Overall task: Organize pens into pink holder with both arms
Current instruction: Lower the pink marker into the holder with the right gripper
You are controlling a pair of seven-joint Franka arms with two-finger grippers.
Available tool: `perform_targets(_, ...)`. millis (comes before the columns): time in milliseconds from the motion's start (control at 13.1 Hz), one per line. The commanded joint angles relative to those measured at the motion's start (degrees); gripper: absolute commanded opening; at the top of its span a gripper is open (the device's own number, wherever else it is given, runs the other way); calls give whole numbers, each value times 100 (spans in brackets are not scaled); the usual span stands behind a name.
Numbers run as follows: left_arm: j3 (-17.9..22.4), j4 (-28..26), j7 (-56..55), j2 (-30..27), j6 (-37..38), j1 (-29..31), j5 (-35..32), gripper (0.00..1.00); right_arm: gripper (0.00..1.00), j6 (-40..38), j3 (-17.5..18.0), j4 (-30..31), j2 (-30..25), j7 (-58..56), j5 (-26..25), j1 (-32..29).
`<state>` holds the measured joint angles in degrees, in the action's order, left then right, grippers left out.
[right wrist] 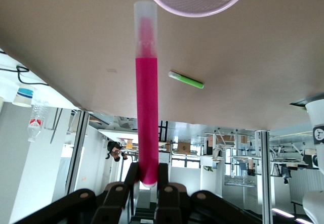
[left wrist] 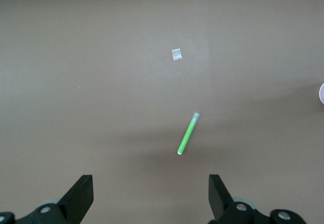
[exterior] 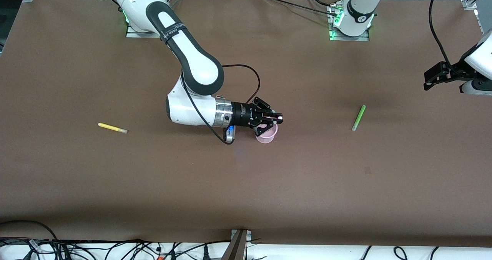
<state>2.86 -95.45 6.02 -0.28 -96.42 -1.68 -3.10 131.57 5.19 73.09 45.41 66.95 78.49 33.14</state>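
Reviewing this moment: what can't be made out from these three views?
- Pink holder: front view, the right gripper covers its rim; right wrist view, cut off by the frame edge, so its contents stay hidden.
- Magenta pen: front view, hidden by the right gripper's fingers.
- Purple pen: in no view.
- Left gripper: front view, its arm is cut off by the frame edge.

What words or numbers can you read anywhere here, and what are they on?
Nothing can be read for sure.
Black band on the right arm: white lettering, too small to read.
Bottle label seen past the table in the right wrist view: too blurred to read.
Pink pen, green pen, yellow pen, pink cup: no writing shows.
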Motion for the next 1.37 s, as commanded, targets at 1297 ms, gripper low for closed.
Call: perform_targets(1297,-31,211,48,81,141,-43,117,100,0,748,-18,91,425,116,772,360)
